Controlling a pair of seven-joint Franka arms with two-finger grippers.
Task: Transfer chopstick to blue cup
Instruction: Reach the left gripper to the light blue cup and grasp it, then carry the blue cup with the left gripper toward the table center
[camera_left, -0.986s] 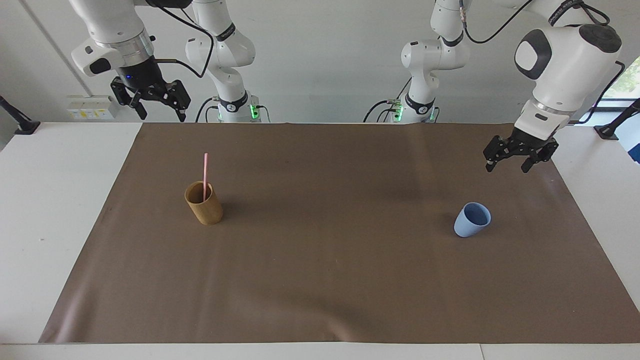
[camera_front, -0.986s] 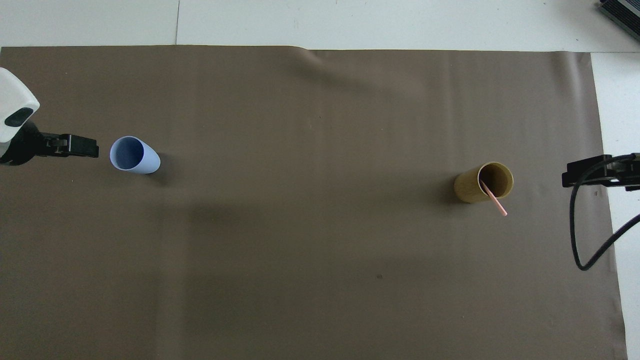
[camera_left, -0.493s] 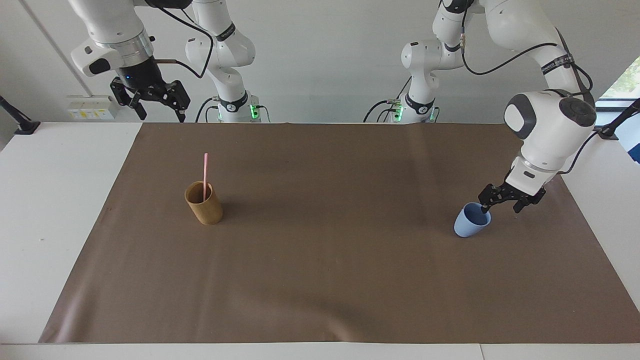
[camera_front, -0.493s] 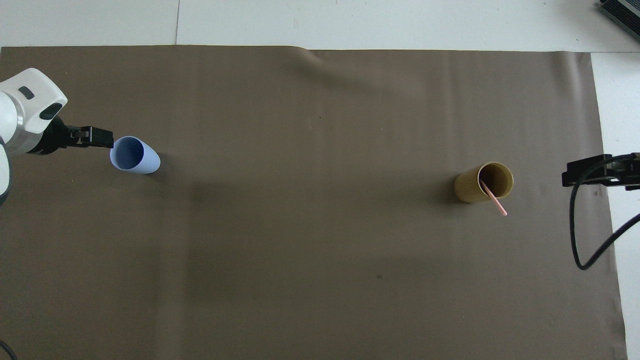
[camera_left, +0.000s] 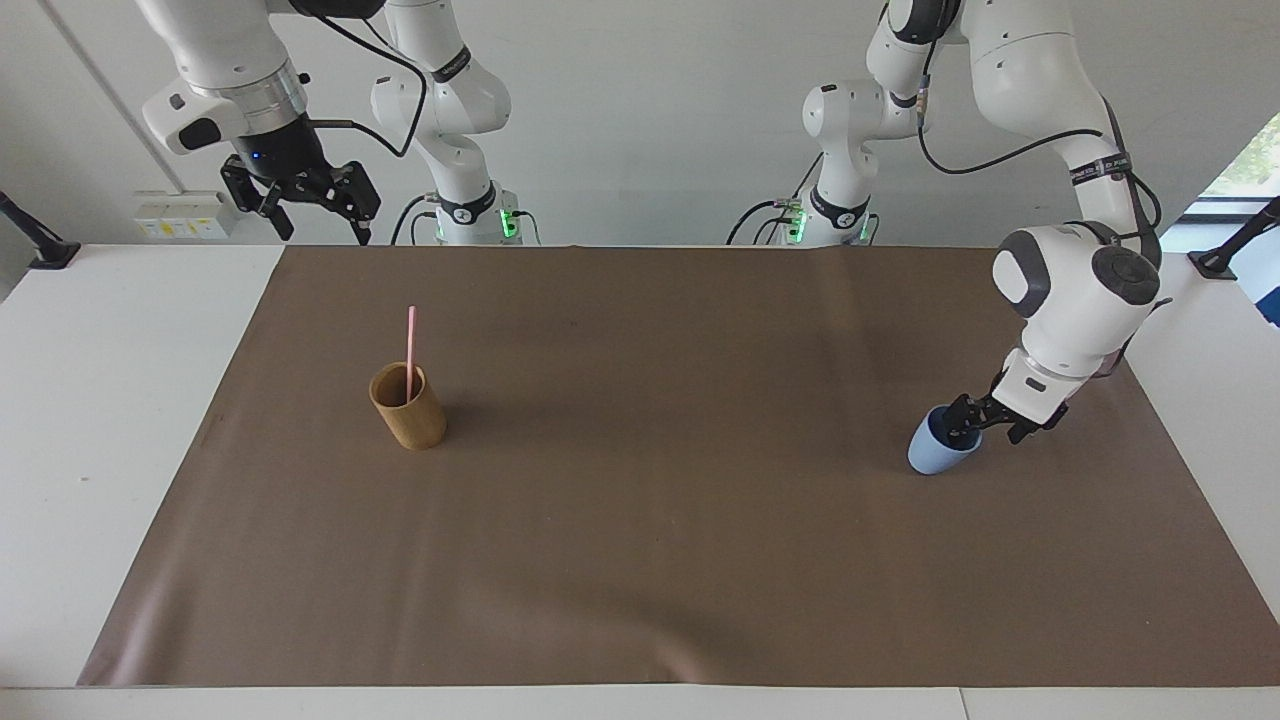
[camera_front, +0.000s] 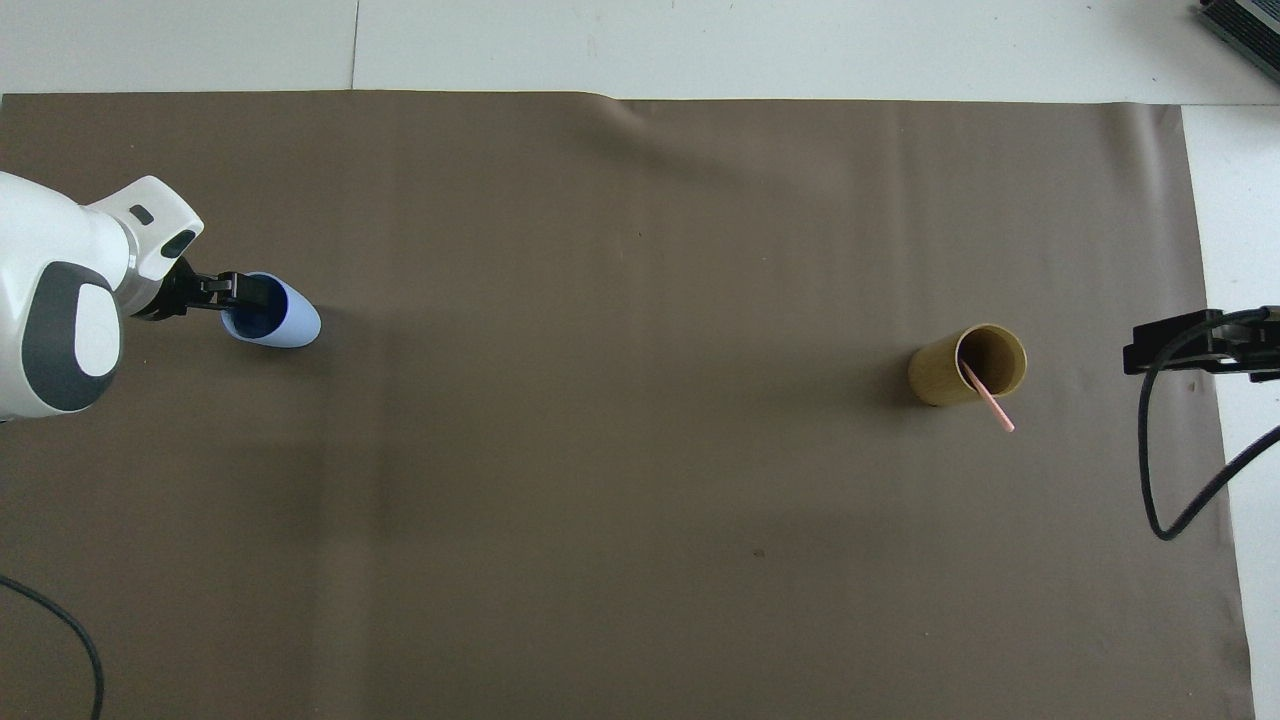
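The light blue cup (camera_left: 933, 456) (camera_front: 297, 323) stands toward the left arm's end of the mat. My left gripper (camera_left: 987, 430) (camera_front: 236, 292) is down at its rim and open, one finger inside the cup's mouth and the other outside its wall. A pale pink chopstick (camera_left: 410, 343) (camera_front: 990, 404) stands in a tan cylindrical cup (camera_left: 412, 415) (camera_front: 940, 377) toward the right arm's end. My right gripper (camera_left: 323, 230) (camera_front: 1150, 352) hangs open and high, over the mat's edge at the right arm's end, apart from the tan cup.
A brown mat (camera_left: 660, 520) (camera_front: 640, 560) covers most of the white table (camera_left: 110, 400). A black cable (camera_front: 1175, 500) loops down from the right arm over the mat's edge.
My left arm has come down from above the mat to the blue cup, putting one finger into its mouth. The right arm, both cups and the chopstick have not moved.
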